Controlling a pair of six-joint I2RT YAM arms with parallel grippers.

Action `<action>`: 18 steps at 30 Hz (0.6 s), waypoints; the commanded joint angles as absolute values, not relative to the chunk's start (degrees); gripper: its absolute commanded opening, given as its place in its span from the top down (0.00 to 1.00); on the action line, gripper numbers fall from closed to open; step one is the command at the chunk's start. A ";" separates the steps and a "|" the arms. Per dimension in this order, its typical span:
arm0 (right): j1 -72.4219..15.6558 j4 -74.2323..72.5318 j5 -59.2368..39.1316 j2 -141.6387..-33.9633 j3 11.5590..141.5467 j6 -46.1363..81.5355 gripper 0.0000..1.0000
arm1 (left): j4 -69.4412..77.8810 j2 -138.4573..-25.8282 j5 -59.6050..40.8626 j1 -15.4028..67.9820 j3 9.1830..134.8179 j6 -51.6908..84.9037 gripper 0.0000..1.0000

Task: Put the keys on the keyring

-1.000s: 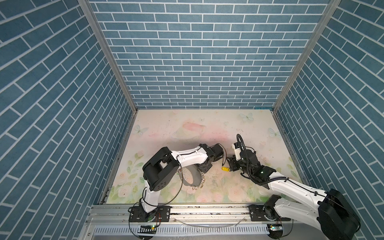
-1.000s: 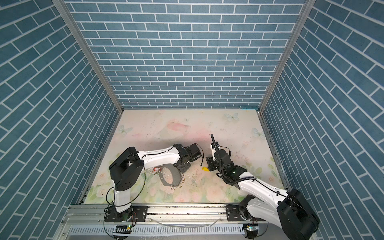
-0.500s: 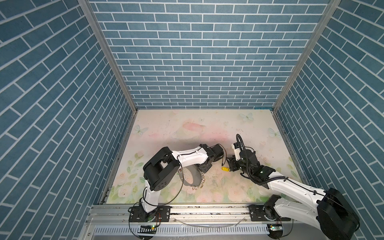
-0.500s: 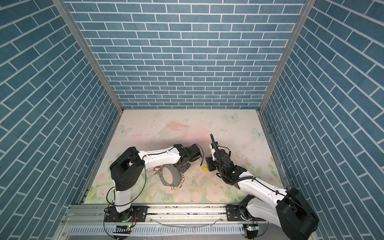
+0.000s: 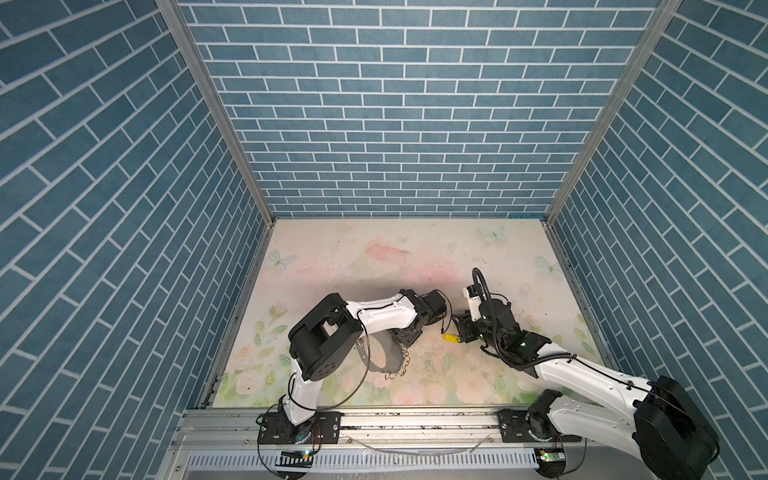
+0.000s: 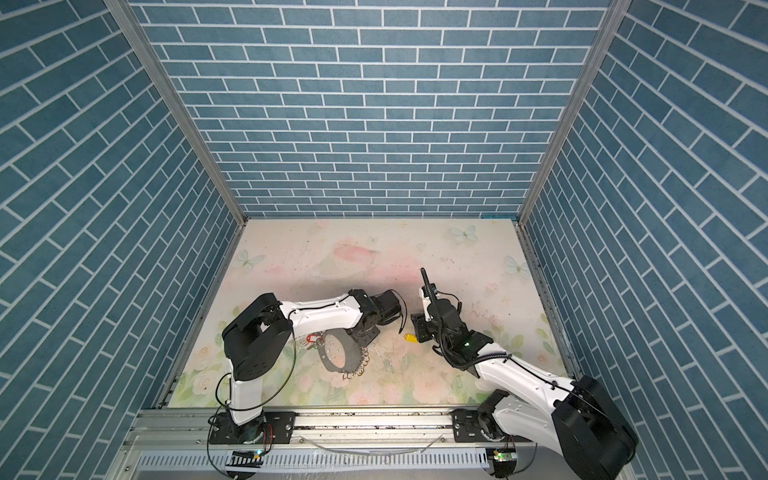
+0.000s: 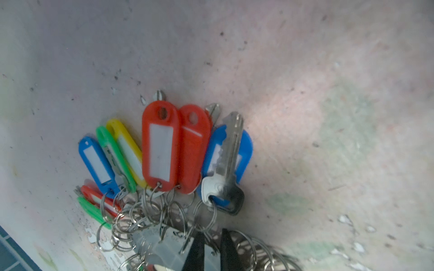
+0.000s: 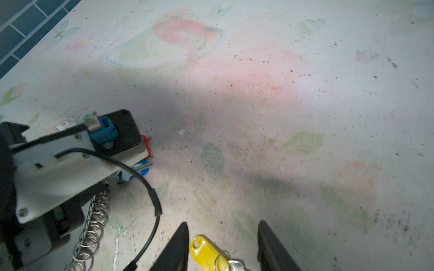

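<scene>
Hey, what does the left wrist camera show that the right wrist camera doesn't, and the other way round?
Left wrist only: a green tag and a yellow tag on the keyring, whose plate the left end effector is closing on. Right wrist only: the loose yellow-tagged key framed by the open right end effector, plus the left arm's wrist. Both: wire rings, a blue tag, the floral tabletop.

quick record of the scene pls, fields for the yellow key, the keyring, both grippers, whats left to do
key: the key, yellow tag, lying on the table, apart from the keyring
ring: the keyring, dark plate, rim strung with wire rings
on ring: tagged keys in red, blue, green, yellow
left: left gripper fingers close together at the keyring's rim, grip unclear
right: right gripper open, straddling the yellow tag
left to do: the key not yet on a ring
</scene>
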State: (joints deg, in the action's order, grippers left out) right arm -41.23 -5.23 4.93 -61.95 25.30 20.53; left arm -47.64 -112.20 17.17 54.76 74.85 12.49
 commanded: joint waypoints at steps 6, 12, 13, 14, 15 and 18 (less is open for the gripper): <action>-41.02 -6.58 4.77 -62.56 23.82 20.48 0.52 | -46.84 -109.98 17.27 55.15 73.15 13.45 0.95; -41.09 -5.47 5.02 -62.08 24.51 20.48 0.52 | -45.27 -107.16 16.71 55.04 70.97 13.37 1.00; -41.05 -5.05 5.18 -62.05 24.77 20.39 0.52 | -44.66 -106.12 16.49 55.06 70.22 13.25 1.00; -41.04 -4.63 5.23 -61.89 25.06 20.19 0.52 | -43.84 -105.04 15.99 55.14 69.54 12.91 1.00; -40.98 -3.90 5.02 -61.99 25.56 19.84 0.52 | -42.69 -103.45 15.35 55.11 68.52 12.35 1.00; -40.81 -1.21 2.09 -63.13 28.09 17.79 0.47 | -38.93 -98.14 13.77 55.10 65.10 10.73 1.00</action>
State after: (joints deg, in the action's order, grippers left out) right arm -41.17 -3.86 4.10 -62.30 25.47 20.23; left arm -42.17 -102.35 15.53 54.78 66.85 12.32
